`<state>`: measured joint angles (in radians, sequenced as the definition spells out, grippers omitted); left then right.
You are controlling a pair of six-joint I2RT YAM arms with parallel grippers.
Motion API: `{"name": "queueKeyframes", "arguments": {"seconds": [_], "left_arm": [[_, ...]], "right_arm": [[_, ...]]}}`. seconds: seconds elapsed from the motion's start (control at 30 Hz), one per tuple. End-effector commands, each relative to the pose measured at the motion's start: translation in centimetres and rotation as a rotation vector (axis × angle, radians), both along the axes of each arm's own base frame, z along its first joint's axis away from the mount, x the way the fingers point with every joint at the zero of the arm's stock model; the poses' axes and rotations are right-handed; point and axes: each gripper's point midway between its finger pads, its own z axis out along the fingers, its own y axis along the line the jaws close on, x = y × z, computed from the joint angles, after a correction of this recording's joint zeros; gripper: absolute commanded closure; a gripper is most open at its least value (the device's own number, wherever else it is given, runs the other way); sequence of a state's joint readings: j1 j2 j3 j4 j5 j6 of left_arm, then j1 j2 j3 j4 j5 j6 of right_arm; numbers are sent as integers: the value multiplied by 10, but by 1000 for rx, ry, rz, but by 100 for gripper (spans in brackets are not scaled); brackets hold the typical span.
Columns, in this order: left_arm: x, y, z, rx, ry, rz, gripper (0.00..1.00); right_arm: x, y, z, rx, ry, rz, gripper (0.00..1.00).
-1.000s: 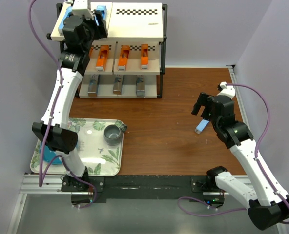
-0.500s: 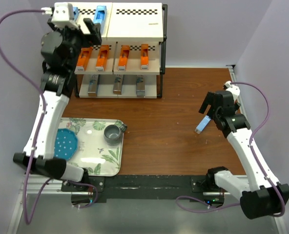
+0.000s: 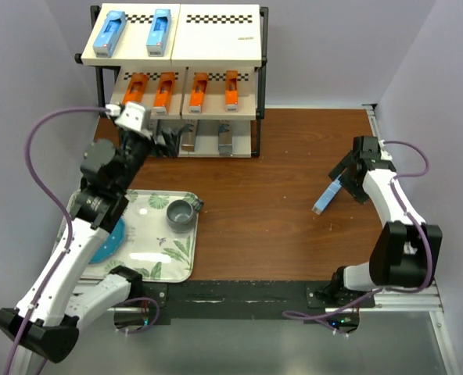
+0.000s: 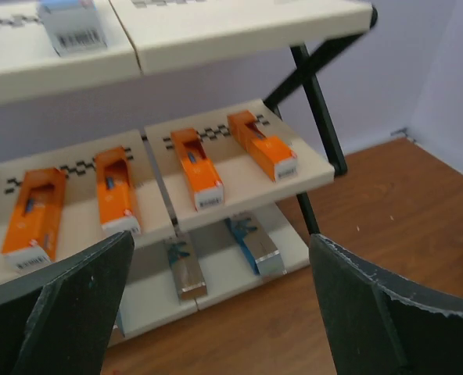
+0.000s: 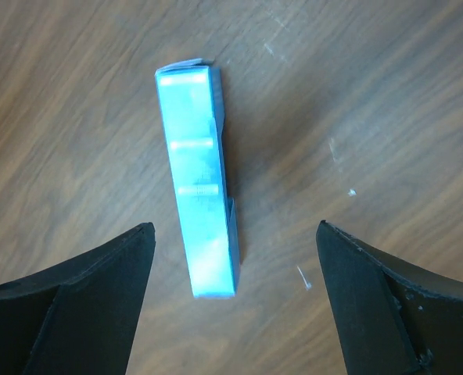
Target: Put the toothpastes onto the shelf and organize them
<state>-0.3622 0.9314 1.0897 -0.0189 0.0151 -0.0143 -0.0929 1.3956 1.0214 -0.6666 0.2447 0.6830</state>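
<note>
The shelf stands at the back left. Its top board carries two light blue toothpastes, the middle board several orange ones, and the bottom board shiny silver ones. My left gripper hangs open and empty in front of the lower tiers; in its wrist view the fingers frame the orange boxes and metallic boxes. One light blue toothpaste lies loose on the table at the right. My right gripper is open above it, the box touching neither finger.
A leaf-patterned tray at the front left holds a grey cup and a blue plate, partly under my left arm. The shelf's black frame leg stands at the right of the lower tiers. Walls close in both sides.
My left gripper has opened, left a light blue box on the top board and dropped down in front of the lower tiers. My right arm has swung back and now sits over the loose box.
</note>
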Motion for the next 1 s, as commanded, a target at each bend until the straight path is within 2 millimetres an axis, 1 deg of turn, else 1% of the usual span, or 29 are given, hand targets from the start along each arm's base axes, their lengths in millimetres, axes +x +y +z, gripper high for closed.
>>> {"name": "queueKeyframes", "arguments": {"seconds": [0.0,0.03,0.07,0.1,0.17,0.2,0.23,0.27,0.3,0.5,0.53,0.67,0.77,0.8,0.87,0.9,0.93,0.97], "left_arm": [[-20,-15,-51,50,46,-97,0],[-25,-17,-67,33,99,-111,0],[-32,-17,-73,31,106,-127,0],[-35,-18,-88,35,134,-133,0],[-41,-16,-97,40,157,-135,0],[-42,-16,-104,46,171,-135,0],[-43,-14,-107,57,176,-131,0],[-45,-13,-110,67,185,-129,0],[-45,-12,-114,75,193,-128,0],[-47,-14,-127,99,224,-141,0],[-47,-16,-129,97,232,-147,0],[-45,-24,-136,86,253,-183,0],[-44,-31,-141,87,264,-206,1],[-44,-33,-143,88,265,-212,1],[-43,-38,-147,93,274,-230,2],[-43,-41,-149,95,278,-238,2],[-42,-44,-152,102,281,-244,2],[-43,-49,-154,110,282,-250,2]], "right_arm": [[47,-17,16,-16,-99,-42,16],[50,-22,13,-27,-88,-44,18],[53,-25,0,-27,-43,-19,19],[60,-31,1,-25,-54,-14,22],[67,-34,-13,-25,-25,32,22],[75,-34,-16,-13,-40,53,23],[78,-33,-19,-5,-41,70,23],[80,-32,-29,2,-21,91,24],[86,-29,-30,18,-30,113,24],[91,-26,-54,38,21,184,25],[93,-22,-54,53,16,199,25],[90,-20,-64,68,39,201,33],[83,-19,-74,86,66,184,40],[79,-17,-77,92,81,182,46],[76,-18,-77,92,87,152,53],[73,-19,-77,90,92,133,63],[72,-16,-77,99,88,122,67],[71,-15,-72,110,72,92,74]]}}
